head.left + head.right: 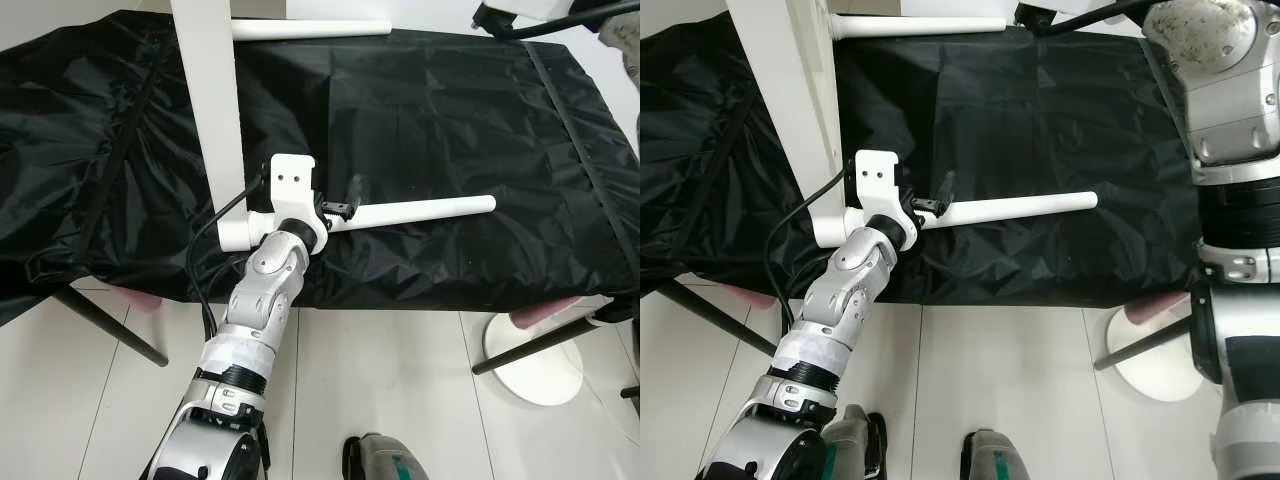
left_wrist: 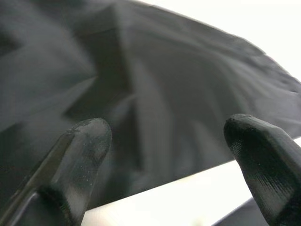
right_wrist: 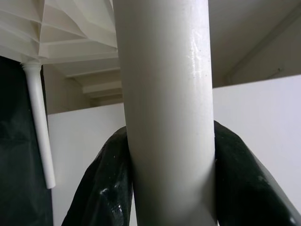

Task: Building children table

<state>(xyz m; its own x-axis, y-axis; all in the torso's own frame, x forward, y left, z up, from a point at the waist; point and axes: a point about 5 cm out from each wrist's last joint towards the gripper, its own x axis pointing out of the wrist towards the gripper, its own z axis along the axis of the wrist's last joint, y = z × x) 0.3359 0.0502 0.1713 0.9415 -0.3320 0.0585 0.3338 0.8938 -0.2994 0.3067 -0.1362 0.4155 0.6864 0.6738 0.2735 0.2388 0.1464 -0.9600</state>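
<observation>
Fingers [image 3: 101,188] round table leg [image 3: 164,108] (black cloth [image 1: 420,130] beneath)

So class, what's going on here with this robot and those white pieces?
The robot is assembling a white children's table on a black plastic cover. Its left gripper, fingers open, sits at a white cylindrical table leg sticking out over the cover. Its right gripper is clamped around another white round leg.

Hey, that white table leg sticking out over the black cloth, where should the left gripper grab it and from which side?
Probably grip the table leg mid-shaft from above. It sticks out from the upright tabletop just over the black cloth, a bare round rod, so open fingers can straddle it. The left gripper hovers open over its near end.
</observation>
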